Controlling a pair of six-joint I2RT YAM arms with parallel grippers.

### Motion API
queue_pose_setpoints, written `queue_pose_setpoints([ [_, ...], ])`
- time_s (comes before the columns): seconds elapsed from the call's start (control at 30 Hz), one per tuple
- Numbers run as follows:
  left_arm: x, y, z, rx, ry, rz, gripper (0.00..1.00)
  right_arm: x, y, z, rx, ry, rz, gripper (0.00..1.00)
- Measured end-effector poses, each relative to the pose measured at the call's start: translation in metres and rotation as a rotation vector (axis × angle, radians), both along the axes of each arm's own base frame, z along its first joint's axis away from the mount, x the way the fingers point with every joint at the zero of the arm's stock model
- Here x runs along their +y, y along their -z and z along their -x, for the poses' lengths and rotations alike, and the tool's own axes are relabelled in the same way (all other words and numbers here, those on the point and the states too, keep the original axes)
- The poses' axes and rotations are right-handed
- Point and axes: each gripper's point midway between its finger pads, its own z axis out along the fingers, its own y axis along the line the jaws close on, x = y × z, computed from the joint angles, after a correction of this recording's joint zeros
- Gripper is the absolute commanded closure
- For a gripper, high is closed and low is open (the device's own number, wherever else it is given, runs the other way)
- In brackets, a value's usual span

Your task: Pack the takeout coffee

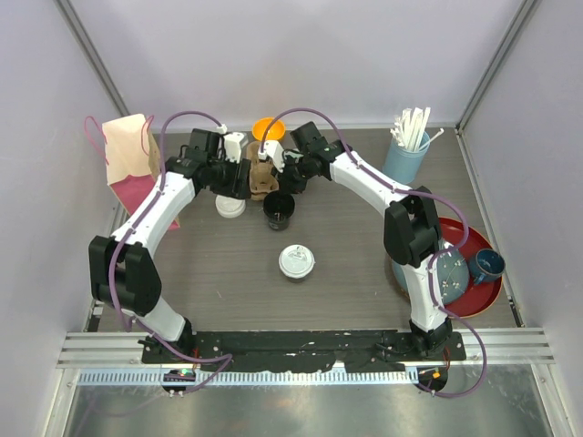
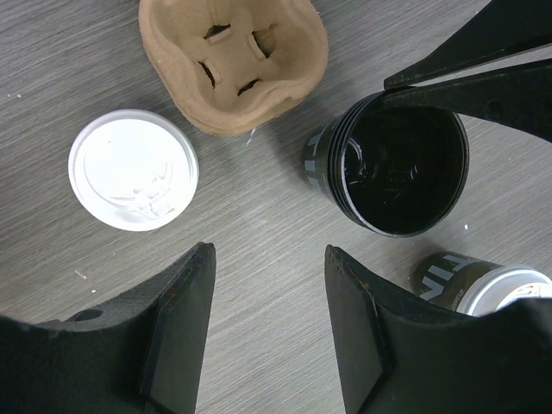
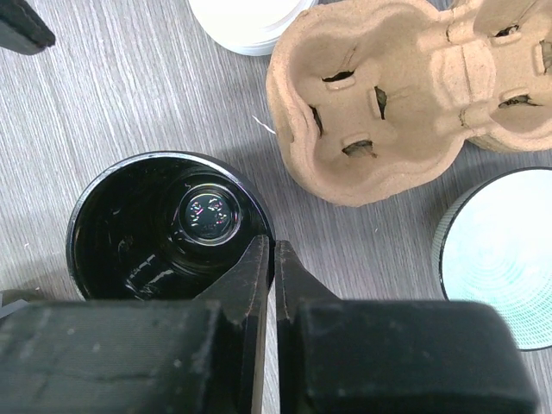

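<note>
Takeout coffee cup [image 1: 297, 261], white lid on, stands upright nearest the arm bases, alone at the middle of the grey surface [image 1: 200, 282]. Level with it, at the right edge, a red tray [image 1: 478, 296] carries a dark blue mug [image 1: 485, 264]. Just beyond the lidded cup stands the open black cup [image 1: 279, 209], upright. The right pincer [image 3: 273, 246] is pinched narrow on its rim, one finger inside the wall and one outside. Left of it a loose white lid [image 1: 230, 206] lies flat. The left pincer [image 2: 267, 254] hangs over bare surface between lid and open cup, spread wide, holding nothing. Beyond them lies the cardboard carrier [image 1: 262, 177], then an orange bowl [image 1: 268, 128]. A tumbler of straws [image 1: 407, 155] stands far right and a paper bag [image 1: 127, 159] far left.
</note>
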Motion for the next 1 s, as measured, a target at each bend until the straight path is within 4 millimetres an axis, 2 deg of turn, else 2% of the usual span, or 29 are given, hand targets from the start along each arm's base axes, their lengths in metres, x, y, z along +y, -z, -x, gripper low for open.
queue_pose_setpoints([
  [0.27,-0.001,0.001,0.0,0.003,0.009,0.002,0.43,-0.001,-0.006,-0.002,-0.013,0.011,-0.003,0.99],
  [0.47,-0.002,0.002,0.001,0.009,0.015,0.008,0.43,-0.002,-0.019,-0.002,-0.034,0.019,-0.016,0.99],
  [0.63,-0.005,0.01,0.001,0.035,0.025,0.016,0.44,-0.002,-0.023,-0.001,-0.032,0.026,-0.023,0.97],
  [0.73,-0.008,0.015,0.002,0.055,0.031,0.024,0.48,-0.001,-0.023,-0.001,-0.03,0.029,-0.024,0.96],
  [0.8,-0.012,0.017,0.003,0.072,0.032,0.048,0.55,-0.001,-0.023,-0.001,-0.027,0.031,-0.025,0.96],
  [1.0,-0.031,0.025,0.002,0.133,0.027,0.161,0.6,-0.004,-0.019,-0.003,-0.012,0.053,-0.032,0.96],
])
